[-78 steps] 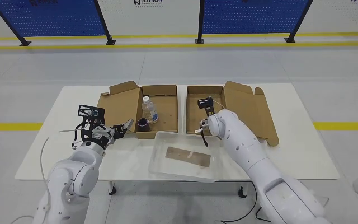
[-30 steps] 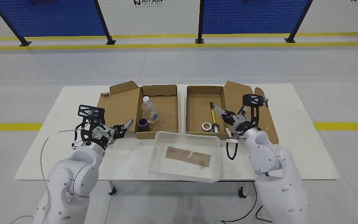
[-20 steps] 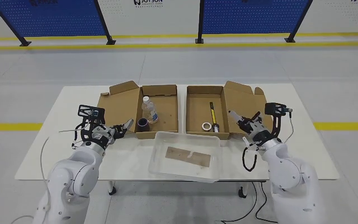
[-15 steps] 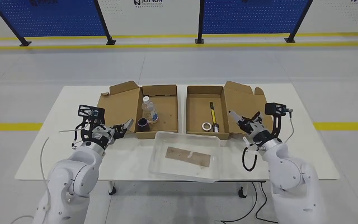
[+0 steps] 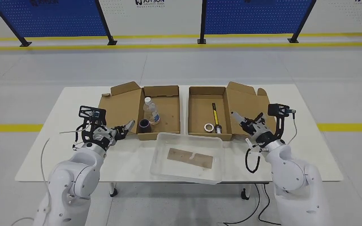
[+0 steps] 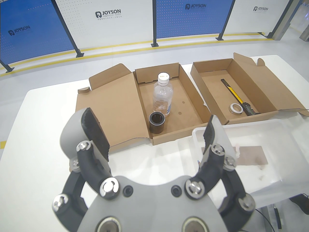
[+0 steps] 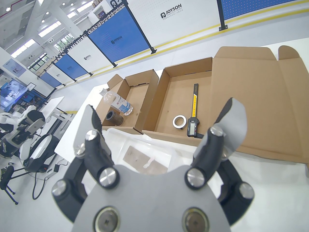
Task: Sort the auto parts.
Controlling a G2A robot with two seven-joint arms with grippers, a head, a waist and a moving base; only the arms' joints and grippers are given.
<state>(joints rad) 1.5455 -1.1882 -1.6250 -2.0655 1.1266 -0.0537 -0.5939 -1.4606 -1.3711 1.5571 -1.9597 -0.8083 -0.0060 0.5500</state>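
Two open cardboard boxes stand side by side at the back of the table. The left box [image 5: 168, 113] holds a clear bottle [image 5: 150, 110] and a black cylinder [image 5: 144, 123]. In the right box [image 5: 199, 110] lie a yellow-and-black caliper [image 5: 215, 116] and a metal ring [image 5: 209, 127]. My left gripper [image 5: 125, 129] hangs open and empty by the left box's flap. My right gripper [image 5: 240, 120] is open and empty above the right box's flap. The right wrist view shows the ring [image 7: 180, 121] and the caliper [image 7: 194, 107] ahead of the open fingers.
A clear plastic tray [image 5: 161, 164] with a brown card in it sits at the table's front middle, just before both boxes. The boxes' flaps spread outward to the left and right. White tabletop lies bare at both ends.
My right arm has pulled back from over the right box to the table's right side, uncovering the caliper and the ring. The left arm has kept still.
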